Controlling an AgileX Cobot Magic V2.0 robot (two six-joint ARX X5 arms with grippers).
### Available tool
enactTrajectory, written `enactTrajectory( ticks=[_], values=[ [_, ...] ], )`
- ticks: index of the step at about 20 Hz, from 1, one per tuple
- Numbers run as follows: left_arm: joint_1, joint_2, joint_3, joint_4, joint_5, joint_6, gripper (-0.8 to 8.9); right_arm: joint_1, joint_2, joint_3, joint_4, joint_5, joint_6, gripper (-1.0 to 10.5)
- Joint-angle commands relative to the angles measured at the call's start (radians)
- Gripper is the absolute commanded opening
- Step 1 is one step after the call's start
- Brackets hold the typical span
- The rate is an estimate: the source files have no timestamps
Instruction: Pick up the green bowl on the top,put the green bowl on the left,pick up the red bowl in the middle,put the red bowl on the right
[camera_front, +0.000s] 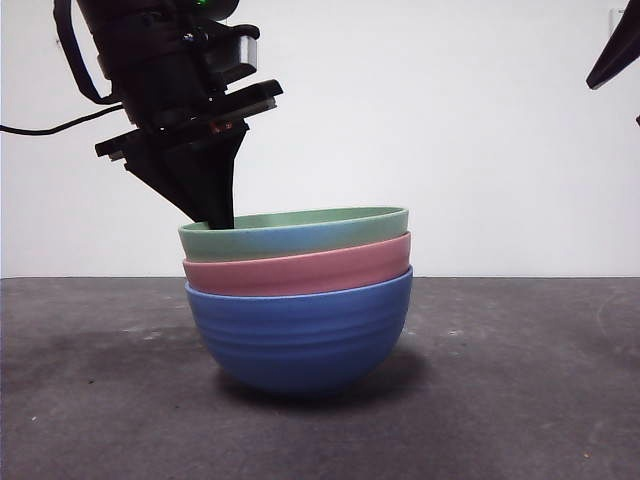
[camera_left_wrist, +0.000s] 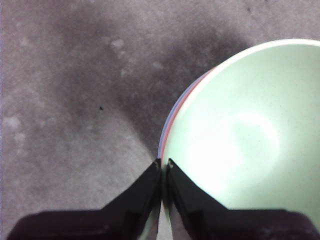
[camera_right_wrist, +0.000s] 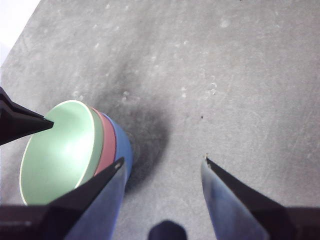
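Three nested bowls sit centre frame on the grey table (camera_front: 100, 400): matte sage-green bowl (camera_front: 300, 232) on top, dusty pinkish-red bowl (camera_front: 300, 272) under it, glossy blue bowl (camera_front: 300, 335) at bottom. Left gripper (camera_left_wrist: 163, 162), upper left in front view, jaws pinched on green bowl's rim; both wrist cams show bowl's inside. Right gripper (camera_right_wrist: 162, 162) jaws apart, well clear of the stack.
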Motion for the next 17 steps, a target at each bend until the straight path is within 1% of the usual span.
enactTrajectory(
  ticks=[1,8,11,14,17],
  values=[
    [-0.002,0.008,0.029,-0.009,0.001,0.000,-0.09,0.003,0.001,0.002,0.004,0.003,0.000,2.5],
    [-0.002,0.008,0.085,-0.053,0.006,0.002,-0.09,0.003,0.001,0.002,0.004,0.003,0.000,2.5],
    [-0.002,0.000,0.132,-0.108,0.005,0.005,-0.09,0.003,0.001,0.002,0.004,0.003,-0.001,2.5],
    [0.001,-0.054,0.185,-0.157,0.003,0.010,-0.09,0.003,0.001,0.002,0.003,0.003,-0.001,2.5],
    [0.003,-0.144,0.195,-0.220,-0.006,0.026,-0.09,0.003,0.001,0.002,0.003,0.003,-0.001,2.5]
  ],
)
